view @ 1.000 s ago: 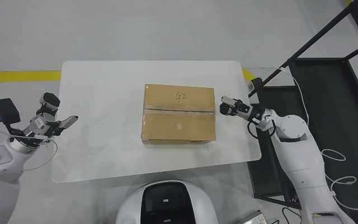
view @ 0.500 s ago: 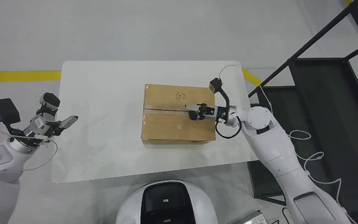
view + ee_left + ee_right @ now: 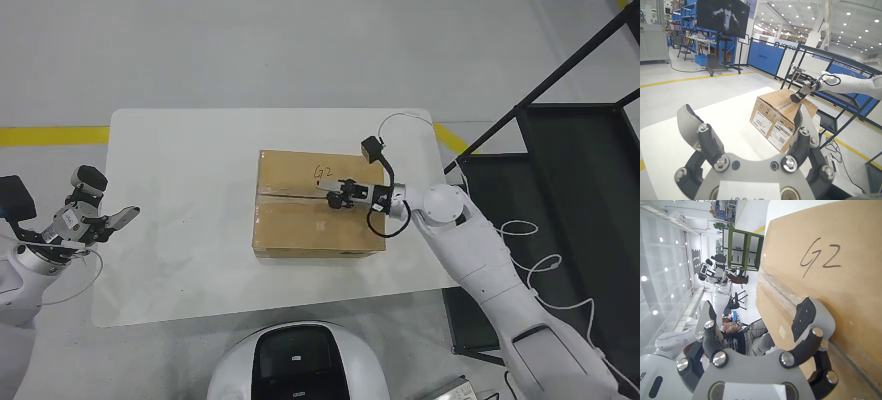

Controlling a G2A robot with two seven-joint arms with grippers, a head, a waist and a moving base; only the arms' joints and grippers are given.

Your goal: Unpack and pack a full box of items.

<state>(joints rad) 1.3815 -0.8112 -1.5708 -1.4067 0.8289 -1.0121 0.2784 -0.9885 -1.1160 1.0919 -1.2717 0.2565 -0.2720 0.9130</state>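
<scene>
While the sealed box (image 3: 320, 230) sits on the desk (image 3: 180, 200), right end effector (image 3: 338, 196) (fingers apart, one tip on the box's tape seam (image 3: 290, 197)) should drag straight along that seam, pressing lightly; left end effector (image 3: 118, 218), likewise spread, well left of the box.

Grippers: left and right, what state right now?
Left gripper: open, empty.
Right gripper: open, empty, one finger at the cardboard box's taped seam.
</scene>
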